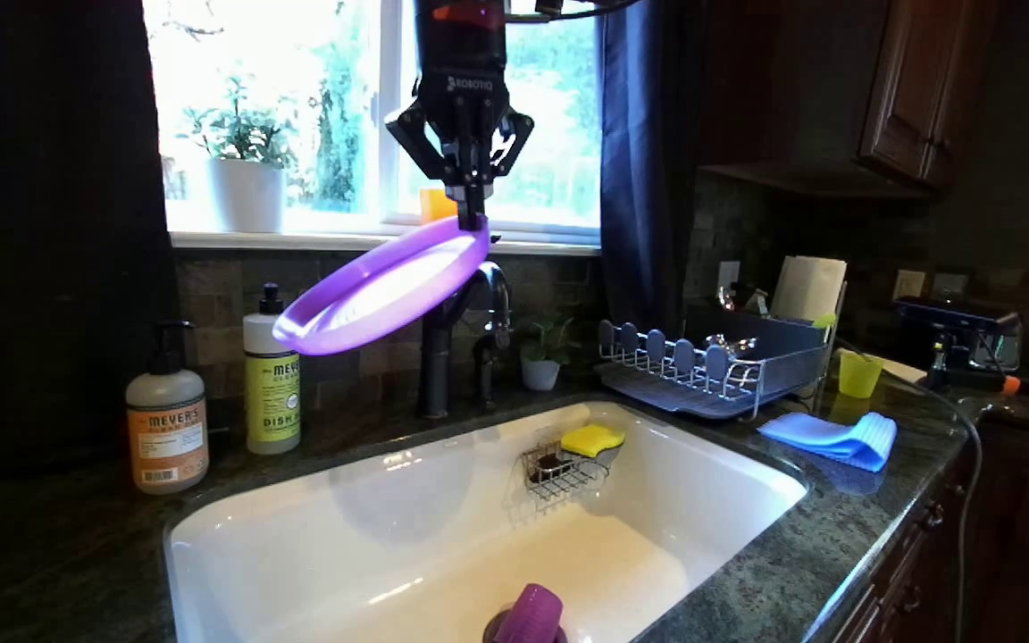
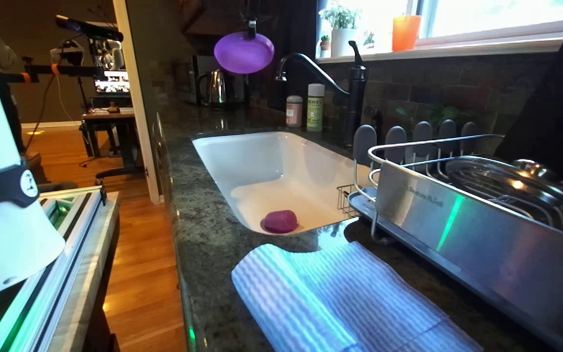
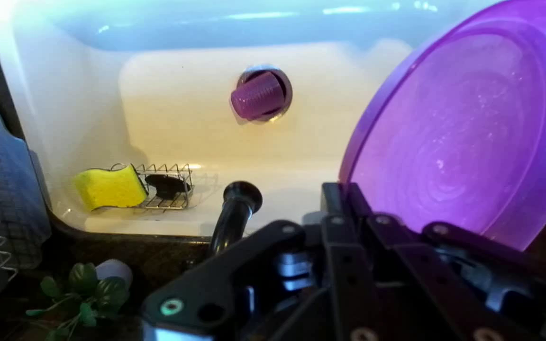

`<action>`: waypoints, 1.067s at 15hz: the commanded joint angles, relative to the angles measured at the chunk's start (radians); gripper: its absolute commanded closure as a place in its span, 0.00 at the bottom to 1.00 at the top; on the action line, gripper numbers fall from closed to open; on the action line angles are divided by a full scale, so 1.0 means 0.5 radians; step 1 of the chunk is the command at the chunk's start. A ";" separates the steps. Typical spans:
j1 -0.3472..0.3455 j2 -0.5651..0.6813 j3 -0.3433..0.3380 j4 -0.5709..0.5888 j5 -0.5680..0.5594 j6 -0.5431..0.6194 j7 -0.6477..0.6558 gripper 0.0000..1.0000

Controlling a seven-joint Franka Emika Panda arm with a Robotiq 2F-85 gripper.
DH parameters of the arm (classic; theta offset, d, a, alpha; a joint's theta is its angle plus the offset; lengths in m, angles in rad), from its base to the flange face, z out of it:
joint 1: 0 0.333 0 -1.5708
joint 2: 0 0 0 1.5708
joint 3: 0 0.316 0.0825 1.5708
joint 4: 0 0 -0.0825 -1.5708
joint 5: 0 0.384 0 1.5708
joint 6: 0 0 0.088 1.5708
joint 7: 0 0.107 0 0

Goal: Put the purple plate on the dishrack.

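The purple plate (image 1: 385, 290) hangs tilted from my gripper (image 1: 472, 214), above the far side of the sink, level with the top of the faucet. My gripper is shut on the plate's rim, with one finger on each side of it in the wrist view (image 3: 346, 192). The plate (image 3: 458, 128) slopes away to the right there. It also shows face-on in an exterior view (image 2: 244, 53). The dishrack (image 1: 773, 379) stands on the counter to the right of the sink, apart from the plate. It has grey prongs along one side and holds a shiny metal lid (image 2: 487, 171).
The black faucet (image 1: 436, 366) rises close to the plate. The white sink (image 1: 282, 527) holds a small purple cup (image 3: 257, 96) and a wire caddy with a yellow sponge (image 1: 592, 439). A blue cloth (image 2: 340, 293) lies by the rack. Soap bottles (image 1: 168, 429) stand at left.
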 commanded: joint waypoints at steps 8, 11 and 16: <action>-0.339 -0.861 0.145 -0.347 -0.263 -0.293 0.375 0.99; -0.489 -0.932 0.156 -0.292 -0.300 -0.623 0.409 0.99; -0.685 -0.864 0.154 -0.235 -0.498 -1.041 0.388 0.99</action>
